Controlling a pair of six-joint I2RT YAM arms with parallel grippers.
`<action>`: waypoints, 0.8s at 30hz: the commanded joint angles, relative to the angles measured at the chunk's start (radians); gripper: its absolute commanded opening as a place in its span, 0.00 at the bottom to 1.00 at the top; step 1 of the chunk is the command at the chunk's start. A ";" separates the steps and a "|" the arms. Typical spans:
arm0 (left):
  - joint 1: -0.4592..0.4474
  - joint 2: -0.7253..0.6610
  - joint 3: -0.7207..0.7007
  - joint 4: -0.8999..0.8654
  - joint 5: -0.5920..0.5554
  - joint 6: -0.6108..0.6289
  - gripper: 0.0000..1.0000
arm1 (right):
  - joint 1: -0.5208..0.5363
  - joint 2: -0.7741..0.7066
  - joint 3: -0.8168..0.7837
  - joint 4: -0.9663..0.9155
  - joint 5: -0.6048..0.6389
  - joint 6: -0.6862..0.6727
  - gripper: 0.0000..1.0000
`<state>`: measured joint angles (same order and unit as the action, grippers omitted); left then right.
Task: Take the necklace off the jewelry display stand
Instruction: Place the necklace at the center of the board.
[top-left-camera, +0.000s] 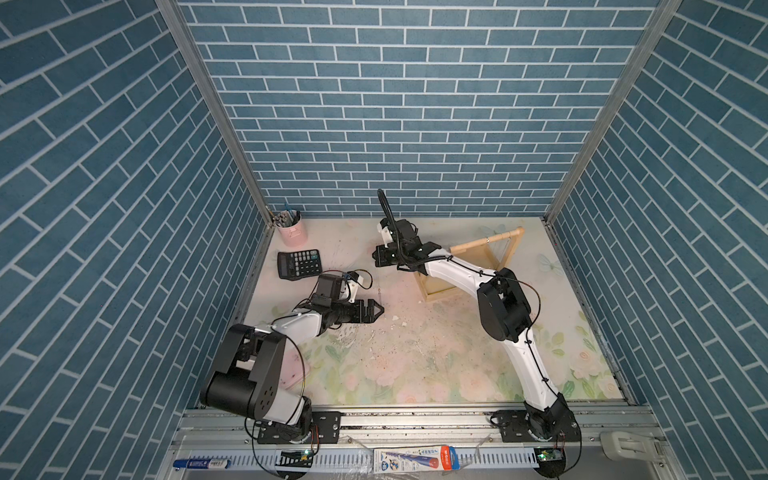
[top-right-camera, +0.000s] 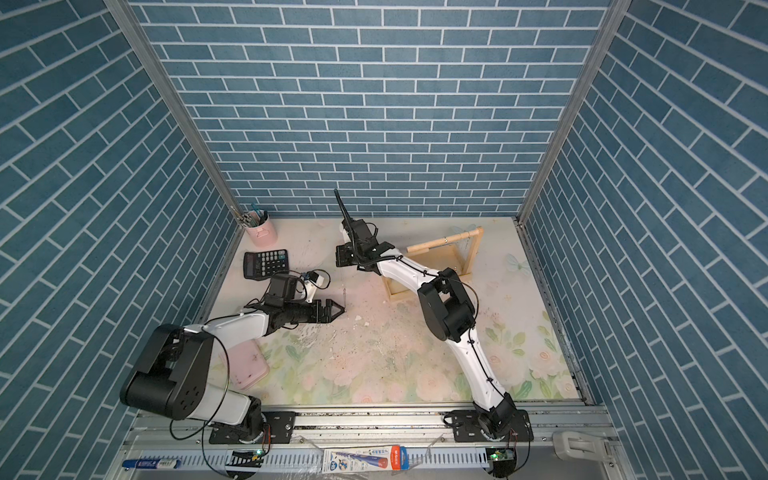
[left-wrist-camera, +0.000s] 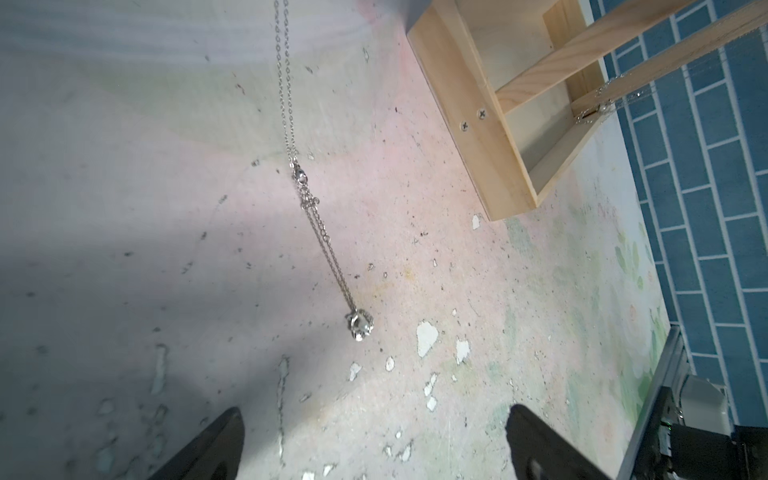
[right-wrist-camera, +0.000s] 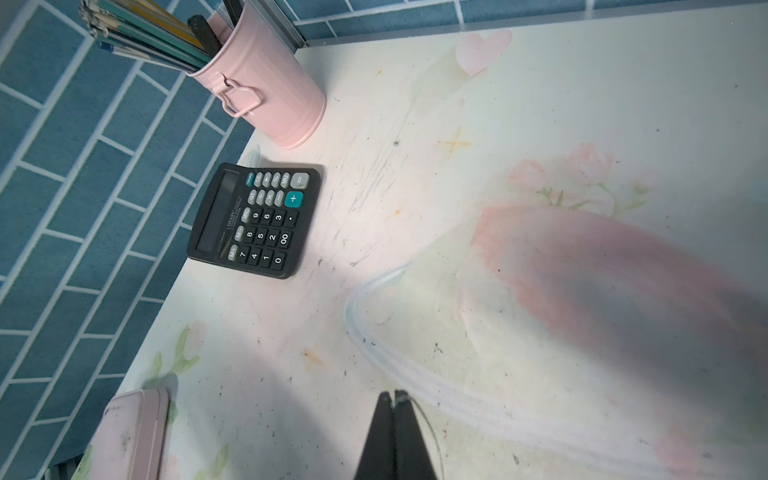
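Blue brick-pattern wall panels (top-left-camera: 415, 124) box the place in on three sides, with bare aluminium rails (top-left-camera: 216, 108) running down the corners. The floor of it is a pale floral-print tabletop (top-left-camera: 436, 353), all pinks and greens. It's pretty beat up: scuffs, dark specks, and white chips where the print has flaked off.

The pale wooden jewelry display stand (left-wrist-camera: 478, 145) sits toward the far right of the table, with its round top bar (top-left-camera: 478, 242) running between the two posts. A second fine chain (left-wrist-camera: 602, 106) hangs off that bar near one post.

The thin silver necklace (left-wrist-camera: 300, 178) is off the stand. It hangs in the open middle of the table, well clear of the wood. The right gripper (right-wrist-camera: 392, 397) has its jaws pressed together on the chain. The little sparkly pendant (left-wrist-camera: 360, 326) is down at table level, but I honestly can't tell if it's touching.

The left gripper (left-wrist-camera: 374, 411) is spread wide with nothing in it, low over the table just beside the pendant.

In the far left corner there's a pink metal cup of pencils (right-wrist-camera: 270, 95), with a black desk calculator (right-wrist-camera: 253, 220) near it. A flat pink case (top-right-camera: 249, 365) lies half under the left arm.
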<state>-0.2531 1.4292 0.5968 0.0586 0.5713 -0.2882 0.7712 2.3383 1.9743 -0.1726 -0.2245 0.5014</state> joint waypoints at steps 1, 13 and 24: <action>0.005 -0.092 -0.024 -0.033 -0.121 -0.006 1.00 | -0.004 0.035 0.038 -0.028 0.011 0.023 0.00; 0.007 -0.331 -0.068 -0.017 -0.389 -0.056 0.99 | -0.004 0.086 0.088 -0.045 0.013 0.027 0.00; 0.008 -0.276 -0.019 0.009 -0.381 -0.063 0.99 | -0.007 0.147 0.184 -0.090 0.021 0.011 0.00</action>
<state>-0.2489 1.1419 0.5457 0.0467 0.1978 -0.3515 0.7708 2.4489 2.1273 -0.2306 -0.2203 0.5011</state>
